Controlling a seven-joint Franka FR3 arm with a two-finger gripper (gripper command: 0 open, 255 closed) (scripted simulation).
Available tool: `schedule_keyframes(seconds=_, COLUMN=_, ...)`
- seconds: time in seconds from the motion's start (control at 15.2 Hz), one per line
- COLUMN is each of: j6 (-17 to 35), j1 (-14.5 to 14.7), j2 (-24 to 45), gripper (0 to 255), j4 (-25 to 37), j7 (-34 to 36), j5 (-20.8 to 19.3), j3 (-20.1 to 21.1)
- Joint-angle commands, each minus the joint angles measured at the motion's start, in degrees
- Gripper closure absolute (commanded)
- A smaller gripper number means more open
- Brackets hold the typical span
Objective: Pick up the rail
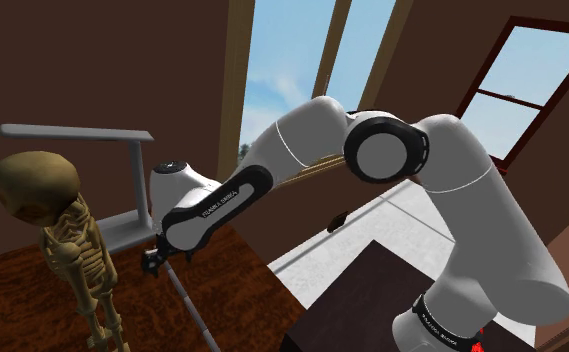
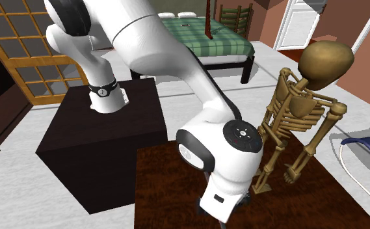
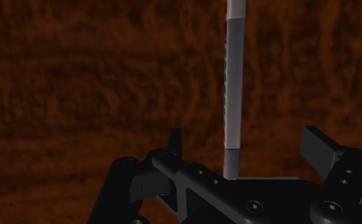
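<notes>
The slim grey rail (image 3: 233, 83) is being straddled, untouched, by the spread pincer (image 3: 244, 137) over the wood-grained tabletop (image 3: 77, 95).

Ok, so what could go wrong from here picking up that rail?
The thin grey rail lies between the open black fingers, off-centre, so closing may push it along the dark brown wooden table or let it slip out. The tan skeleton figure stands close beside the white arm; lifting the long rail could swing it into the skeleton.
</notes>
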Motion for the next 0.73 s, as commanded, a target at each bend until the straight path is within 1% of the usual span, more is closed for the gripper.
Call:
schedule_keyframes(seconds=0.0, j6=0.7, j1=0.2, j2=1.3, gripper=0, j4=0.7, j7=0.1, j5=-0.1, j3=-0.2)
schedule_keyframes(seconds=0.33, j6=1.8, j1=0.5, j2=3.6, gripper=0, j4=1.9, j7=0.1, j5=-0.4, j3=-0.5)
schedule_keyframes(seconds=0.4, j6=1.8, j1=0.5, j2=3.8, gripper=255, j4=2.1, j7=0.1, j5=-0.4, j3=-0.5)
schedule_keyframes(seconds=0.66, j6=1.8, j1=0.5, j2=3.7, gripper=255, j4=2.0, j7=0.1, j5=-0.4, j3=-0.5)
